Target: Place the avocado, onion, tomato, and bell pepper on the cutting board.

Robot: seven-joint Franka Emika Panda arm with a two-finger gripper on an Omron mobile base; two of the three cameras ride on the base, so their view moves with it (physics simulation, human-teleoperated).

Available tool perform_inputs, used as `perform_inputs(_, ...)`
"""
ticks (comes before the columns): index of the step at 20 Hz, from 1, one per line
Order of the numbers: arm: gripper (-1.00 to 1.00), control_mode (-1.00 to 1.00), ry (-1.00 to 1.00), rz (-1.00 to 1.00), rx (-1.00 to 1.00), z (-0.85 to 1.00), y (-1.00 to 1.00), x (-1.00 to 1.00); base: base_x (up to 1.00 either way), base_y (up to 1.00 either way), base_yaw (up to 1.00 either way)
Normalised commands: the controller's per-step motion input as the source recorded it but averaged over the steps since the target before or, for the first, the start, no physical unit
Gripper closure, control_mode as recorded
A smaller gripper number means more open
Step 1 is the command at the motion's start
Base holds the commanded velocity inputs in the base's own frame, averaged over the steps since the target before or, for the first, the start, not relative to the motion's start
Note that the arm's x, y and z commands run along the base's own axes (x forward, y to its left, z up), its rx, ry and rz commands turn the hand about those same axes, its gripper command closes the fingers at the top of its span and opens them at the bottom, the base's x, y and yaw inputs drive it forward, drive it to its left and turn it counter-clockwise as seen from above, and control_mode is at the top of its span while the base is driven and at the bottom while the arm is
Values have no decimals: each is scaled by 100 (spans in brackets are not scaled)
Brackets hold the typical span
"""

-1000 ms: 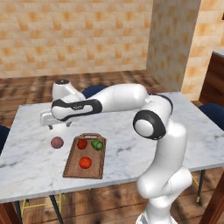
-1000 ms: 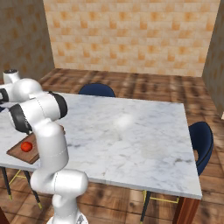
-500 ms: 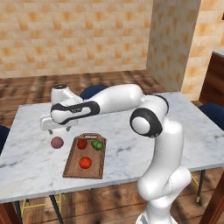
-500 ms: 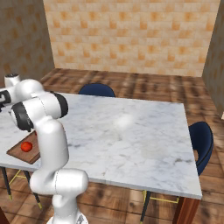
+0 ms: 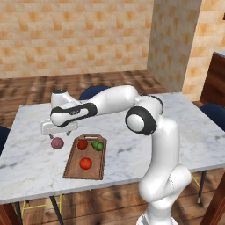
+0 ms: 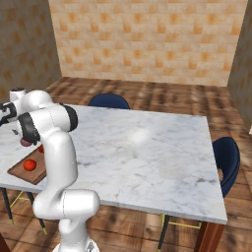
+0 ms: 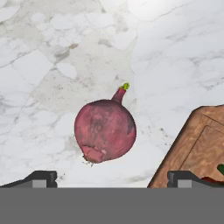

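The marble table [image 5: 132, 145] carries the cutting board [image 5: 72, 165] near its front-left edge, and on the board sit the avocado [image 5: 97, 145] and two shiny red balls [image 5: 82, 144] [image 5: 85, 163]. The gripper [image 5: 56, 133] hangs right over the onion [image 5: 57, 143] with its fingers [image 7: 41, 178] spread wide and nothing in them. The onion [image 7: 105, 130] itself lies on the bare marble just beside the board's corner — not on it yet.

Arm stretched far left across the table, wrist bent down. Gripper [image 5: 56, 133] points downward, low above the surface, fingers [image 7: 40, 178] spread wide apart, holding nothing.
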Motion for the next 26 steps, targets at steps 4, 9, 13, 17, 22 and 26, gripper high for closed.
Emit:
perform_inputs(4, -100, -100, 6, 0, -2, -22, 9, 22, 0, 0, 0)
perform_inputs(9, -100, -100, 6, 0, -1, -21, 7, 20, 0, 0, 0)
perform_inputs(13, -100, -100, 8, 0, -2, -24, 18, 13, 0, 0, 0)
perform_inputs(17, -100, -100, 7, 0, -2, -25, 21, 12, 0, 0, 0)
perform_inputs(22, -100, -100, 5, 0, -2, -21, 7, 3, 0, 0, 0)
perform_inputs(26, 100, -100, 6, 0, -3, -21, 1, 0, 0, 0, 0)
